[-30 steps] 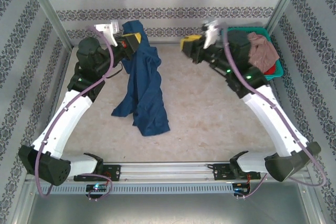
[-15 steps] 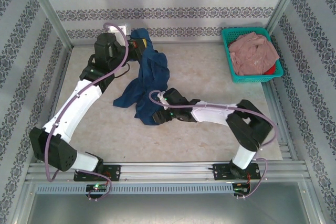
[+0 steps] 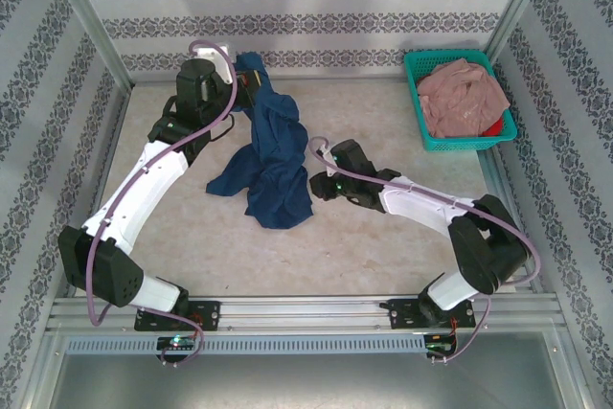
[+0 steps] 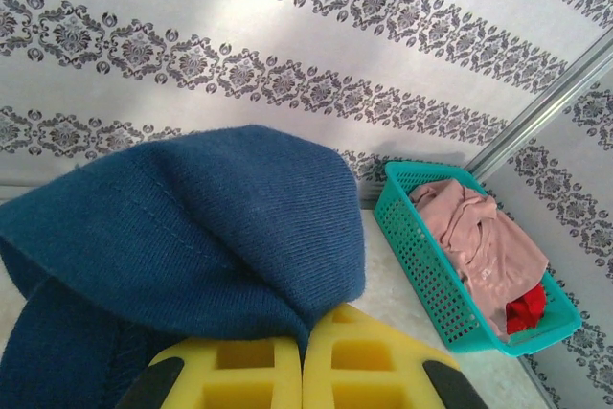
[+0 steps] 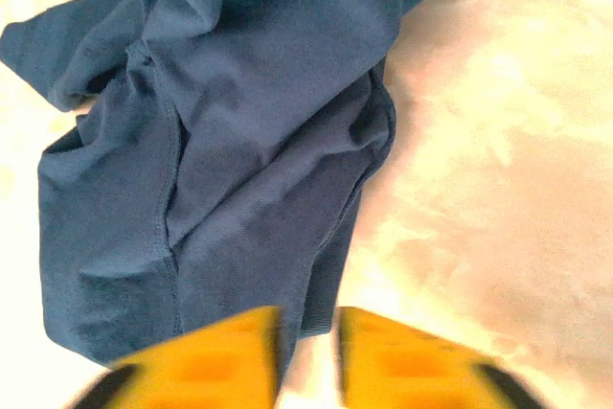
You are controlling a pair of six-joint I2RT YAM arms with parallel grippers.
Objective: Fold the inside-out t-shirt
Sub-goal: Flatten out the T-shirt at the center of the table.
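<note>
Across the pale surface (image 3: 287, 265), the navy t-shirt (image 3: 273, 155) hangs as one long twist of cloth. It is held up at the far left by the left gripper and trails down to a rumpled heap near the middle, its long axis slanting from far to near. A teal basket (image 3: 460, 144) holding a pink garment (image 3: 465, 93) sits well apart in the far right corner. The left gripper (image 4: 302, 371) has its yellow fingers pressed together, with a fold of the shirt pinched and draped over them. The right gripper (image 5: 306, 356) sits low just beside the heap's right edge, and the shirt lies ahead of its fingers, toward the robot's left. Its fingers stand a narrow gap apart with nothing held, the hem reaching toward that gap. Being nearer the loose lower end, the right arm looks best placed to take the hem for spreading. The overhead view gives the full run of the cloth, while the right wrist camera gives seams and hem up close, blurred at the fingers.
</note>
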